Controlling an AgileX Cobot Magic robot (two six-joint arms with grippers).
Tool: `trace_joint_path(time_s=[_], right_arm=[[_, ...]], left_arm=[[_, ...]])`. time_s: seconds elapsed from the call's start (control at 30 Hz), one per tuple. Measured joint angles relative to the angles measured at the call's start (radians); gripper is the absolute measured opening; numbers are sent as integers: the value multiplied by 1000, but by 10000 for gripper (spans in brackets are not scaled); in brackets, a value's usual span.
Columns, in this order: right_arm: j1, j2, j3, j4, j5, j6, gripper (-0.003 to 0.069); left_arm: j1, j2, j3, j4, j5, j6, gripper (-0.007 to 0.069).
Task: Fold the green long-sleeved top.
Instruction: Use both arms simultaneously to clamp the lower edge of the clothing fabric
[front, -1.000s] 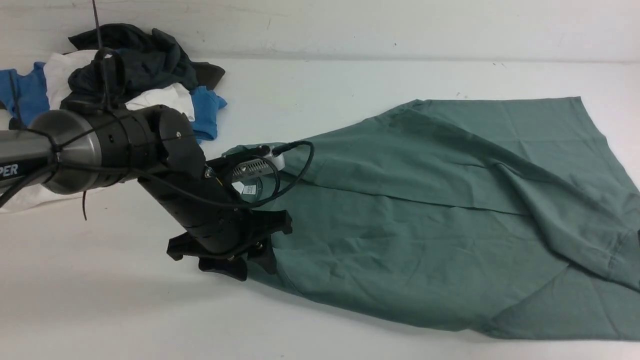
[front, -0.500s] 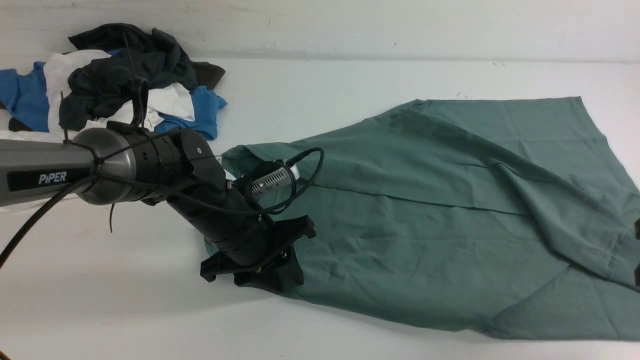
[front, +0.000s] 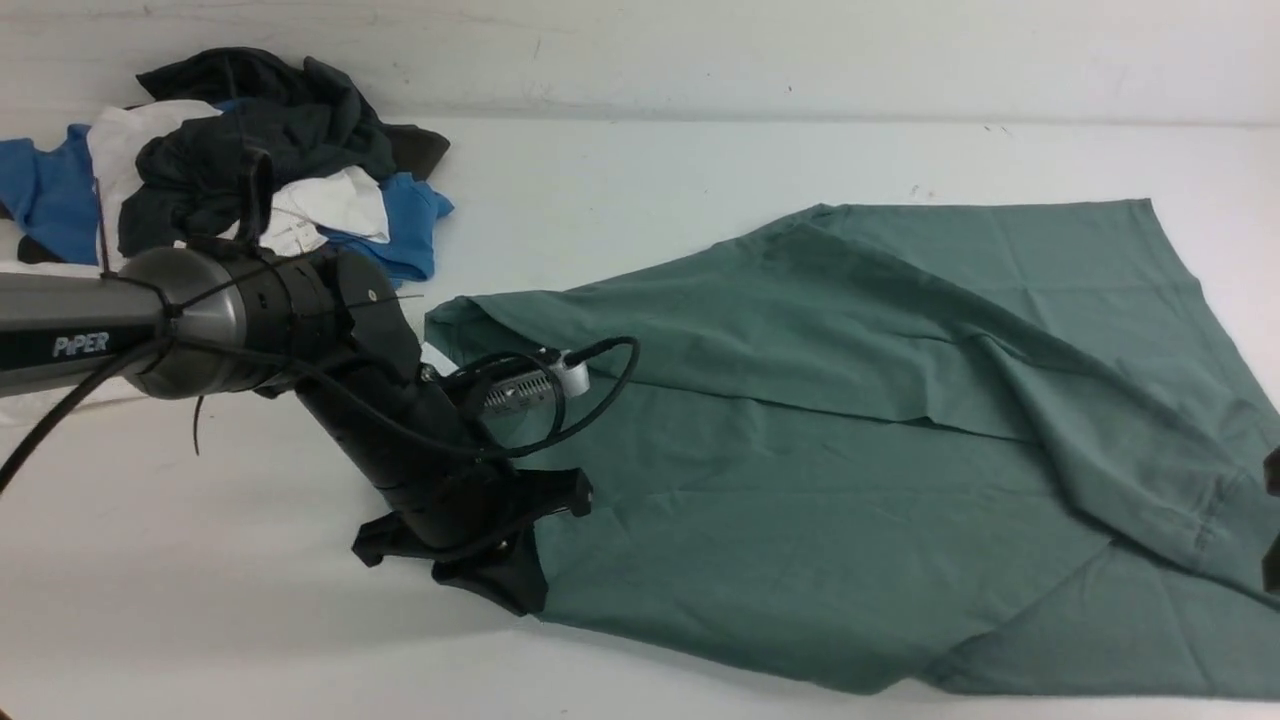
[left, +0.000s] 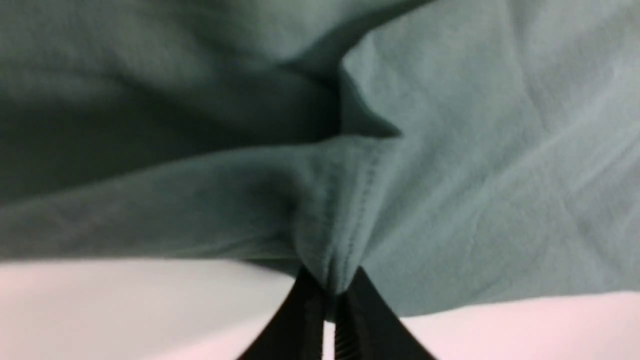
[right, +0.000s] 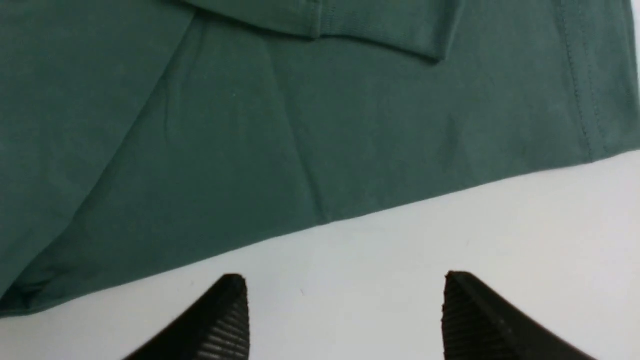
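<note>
On the white tabletop the green long-sleeved top lies rumpled, centre to right. A spare clothes pile sits far left, close to the top's back-left corner. I've got the left pincer clamped tight on a stitched edge at the top's near-left corner. It's a thin bite, so imo a lift could slip it or drag the cloth askew. The right pincer gapes wide w/ nothing held, over bare tabletop beside the hem. Only legible text: "PiPER" lettering on the left arm.
</note>
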Motion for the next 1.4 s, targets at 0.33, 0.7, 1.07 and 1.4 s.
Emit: trace_joint_path(time_s=[0.33,0.7,1.07,1.4], right_arm=[[19,-1,180,-4,-33,-4,477],[168,-1,237,-186,-97,70,477],[170,164,237,-192,-134,71,477],[175,209,218,-148,-133,13,291]], left_arm=[[43,-175,125,322,90,-171,2],[43,-201,203,369,15,-233,1],[43,-205,203,370,14,-234,0],[43,-227,179,372,42,-252,6]])
